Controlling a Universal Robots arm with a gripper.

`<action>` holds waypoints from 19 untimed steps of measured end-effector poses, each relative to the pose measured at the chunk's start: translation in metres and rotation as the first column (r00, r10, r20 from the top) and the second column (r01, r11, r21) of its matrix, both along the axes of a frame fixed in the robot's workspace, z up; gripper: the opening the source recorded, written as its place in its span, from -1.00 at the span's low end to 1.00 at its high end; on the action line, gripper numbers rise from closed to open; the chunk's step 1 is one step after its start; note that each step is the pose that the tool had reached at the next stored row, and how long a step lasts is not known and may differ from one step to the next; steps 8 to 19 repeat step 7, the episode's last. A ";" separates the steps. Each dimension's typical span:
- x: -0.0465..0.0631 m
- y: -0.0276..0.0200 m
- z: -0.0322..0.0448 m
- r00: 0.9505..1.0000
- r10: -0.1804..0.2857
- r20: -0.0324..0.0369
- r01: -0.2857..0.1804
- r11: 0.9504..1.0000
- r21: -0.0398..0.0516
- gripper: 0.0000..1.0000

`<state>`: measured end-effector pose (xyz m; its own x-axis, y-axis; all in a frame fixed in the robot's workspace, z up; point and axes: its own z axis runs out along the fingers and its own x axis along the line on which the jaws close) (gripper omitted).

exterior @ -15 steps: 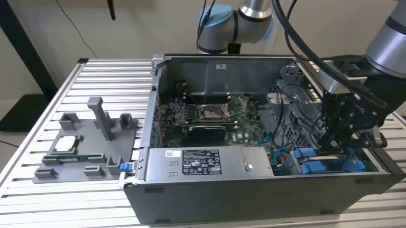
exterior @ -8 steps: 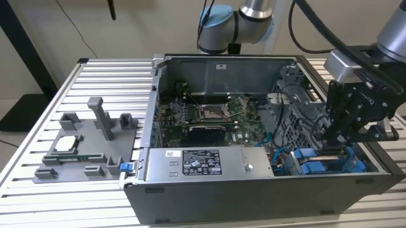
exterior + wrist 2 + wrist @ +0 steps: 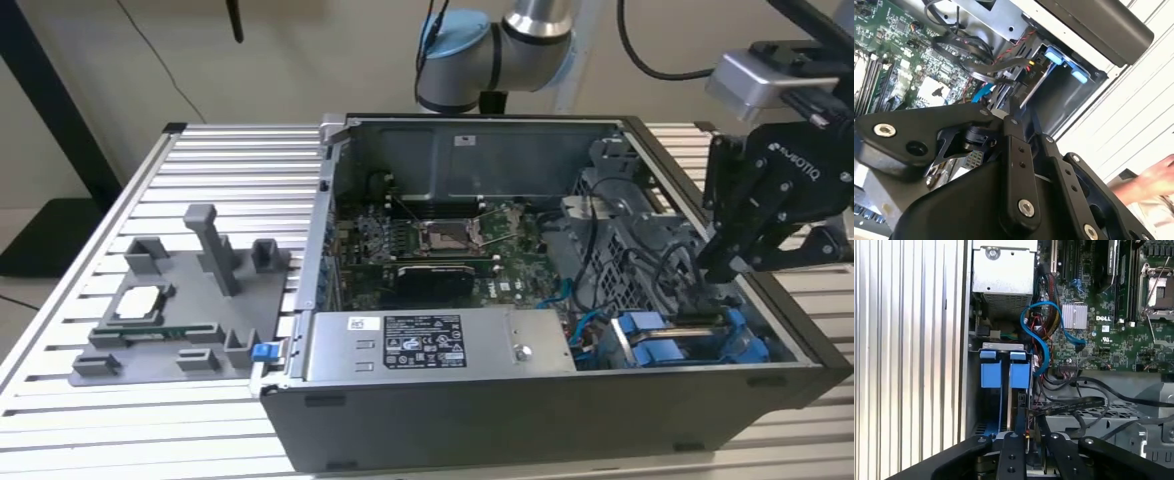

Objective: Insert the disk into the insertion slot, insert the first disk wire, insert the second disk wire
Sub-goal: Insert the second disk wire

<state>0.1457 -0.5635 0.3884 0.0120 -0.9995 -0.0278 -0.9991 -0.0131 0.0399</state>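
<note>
2 blue-fronted drive units sit side by side in the bay at the case's corner, and you see them best in the first wrist view: the disk (image 3: 1019, 385) is, as far as you can judge, the one nearer the cables, seated in its slot next to the other drive (image 3: 990, 375). In the exterior view the same blue frames (image 3: 667, 340) show at the case's lower corner on that view's right, so the insertion step looks done.

Your gripper (image 3: 731, 262) hangs just above that bay, tips pointing down toward the disk's rear edge. In the first wrist view its fingers (image 3: 1014, 450) stand close together over a dark connector (image 3: 1021, 401) in line with the disk, which suggests you are working on a wire plug; whether the pads are actually pinching it you cannot tell. In the second wrist view the tips (image 3: 1013, 102) reach in among the black cables (image 3: 969, 50) beside the bay.

1 blue data cable (image 3: 1041, 335) loops from the bay toward the motherboard (image 3: 1114, 330), and black power leads (image 3: 1089, 402) drape across the cage, placed within reach of the disk's sockets.

Outside the case (image 3: 534, 420), a grey fixture (image 3: 187, 300) sits on the slatted table (image 3: 80, 400), well apart. A hand (image 3: 1154, 180) shows at the edge of the second wrist view.
</note>
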 end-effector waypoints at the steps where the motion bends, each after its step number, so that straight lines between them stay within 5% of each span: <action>1: 0.000 0.0000 0.0011 1.000 0.000 0.000 0.000 1.000 0.000 1.00; 19: 0.000 0.0000 0.0019 1.000 0.000 0.000 0.000 1.000 0.000 1.00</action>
